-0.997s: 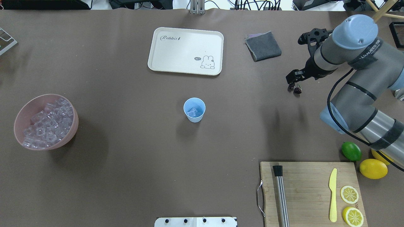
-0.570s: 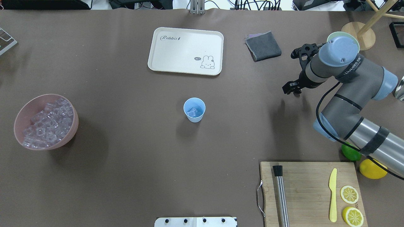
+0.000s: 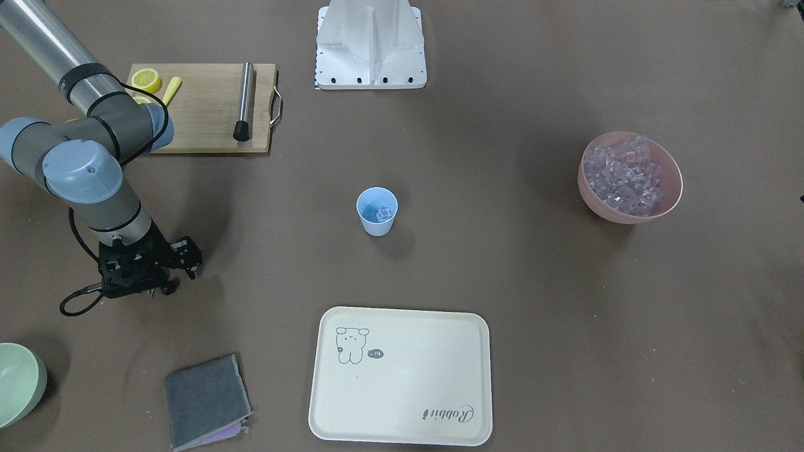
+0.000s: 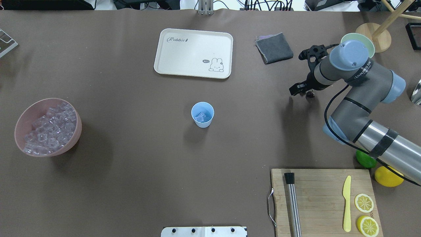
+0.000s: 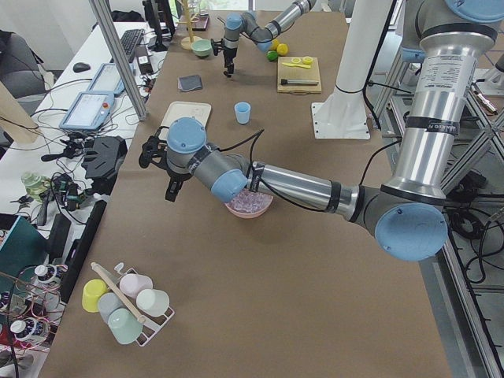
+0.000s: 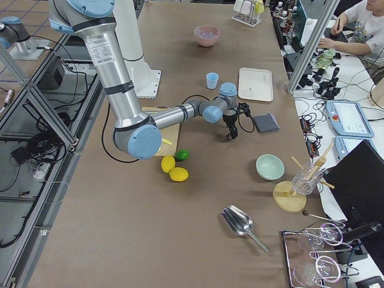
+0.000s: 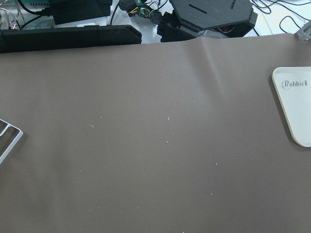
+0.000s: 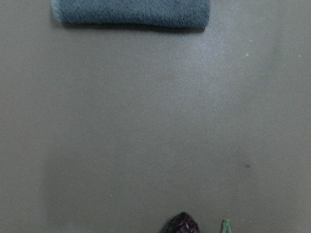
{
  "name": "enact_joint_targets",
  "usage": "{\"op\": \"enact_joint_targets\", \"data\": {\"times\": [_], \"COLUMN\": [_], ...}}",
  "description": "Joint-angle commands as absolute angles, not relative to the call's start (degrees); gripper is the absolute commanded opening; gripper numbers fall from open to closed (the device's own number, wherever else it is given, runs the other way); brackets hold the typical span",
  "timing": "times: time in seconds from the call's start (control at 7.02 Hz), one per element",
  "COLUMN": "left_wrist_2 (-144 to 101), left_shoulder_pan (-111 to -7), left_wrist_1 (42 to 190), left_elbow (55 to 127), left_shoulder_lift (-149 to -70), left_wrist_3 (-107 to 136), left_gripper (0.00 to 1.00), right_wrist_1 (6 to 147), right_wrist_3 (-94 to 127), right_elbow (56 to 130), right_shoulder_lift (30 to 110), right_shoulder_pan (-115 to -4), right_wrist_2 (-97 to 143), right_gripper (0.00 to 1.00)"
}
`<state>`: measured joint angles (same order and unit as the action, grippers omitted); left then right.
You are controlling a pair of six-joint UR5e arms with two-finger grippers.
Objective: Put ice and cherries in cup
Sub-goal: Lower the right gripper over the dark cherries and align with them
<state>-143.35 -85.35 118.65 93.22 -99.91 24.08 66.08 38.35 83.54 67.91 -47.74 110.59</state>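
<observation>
**Dark red cherries beneath the right gripper; ice in the cup**

Front-facing view: the light blue cup (image 3: 377, 228) stands mid-table with an ice cube (image 3: 380, 214) inside. The cherries (image 3: 168, 289) lie on the brown table cover (image 3: 502, 282) at about 8 o'clock from the cup, well apart. They peep out at the lower edge of the right gripper (image 3: 171, 275), which hangs low over them. I cannot tell whether its jaws are spread or pinching the stems. The pink bowl (image 3: 590, 191) of ice sits at 3 o'clock.

Overhead view: the cherries lie between 2 and 3 o'clock of the cup, with the gripper just beside them.

Left side view: the left gripper (image 5: 170, 189) hovers near the pink bowl; whether it is open or closed cannot be told.

Right wrist view: one dark cherry and a green stem tip (image 8: 226, 226) show at 6 o'clock, at the very edge. A grey folded cloth (image 8: 131, 10) lies at 12.

The pair looks tiny, light and round, so it would likely roll or squirt out if pinched on the fruit. The thin, probably bendy stems, near where they join, seem the better hold, closed on gently.
</observation>
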Motion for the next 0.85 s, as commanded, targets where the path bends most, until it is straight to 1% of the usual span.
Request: {"op": "enact_joint_targets", "data": {"times": [0.0, 0.43, 0.71], "left_wrist_2": [-143.35, -143.35, -143.35], "left_shoulder_pan": [-85.52, -85.95, -86.04], "left_wrist_1": [118.65, 119.09, 119.09], "left_elbow": [93.25, 93.51, 93.25], "left_shoulder_lift": [-100.02, -100.19, -100.11], "left_wrist_3": [24.17, 24.52, 24.43], "left_gripper": [0.98, 0.98, 0.98], "right_wrist_1": [65.83, 65.92, 66.01], "right_wrist_3": [38.32, 39.11, 40.25], "right_elbow": [84.9, 85.34, 85.78], "right_shoulder_lift": [70.11, 70.31, 69.96], "right_shoulder_pan": [-48.25, -47.9, -47.81], "right_wrist_2": [110.65, 111.09, 111.27], "right_gripper": [0.92, 0.81, 0.71]}}
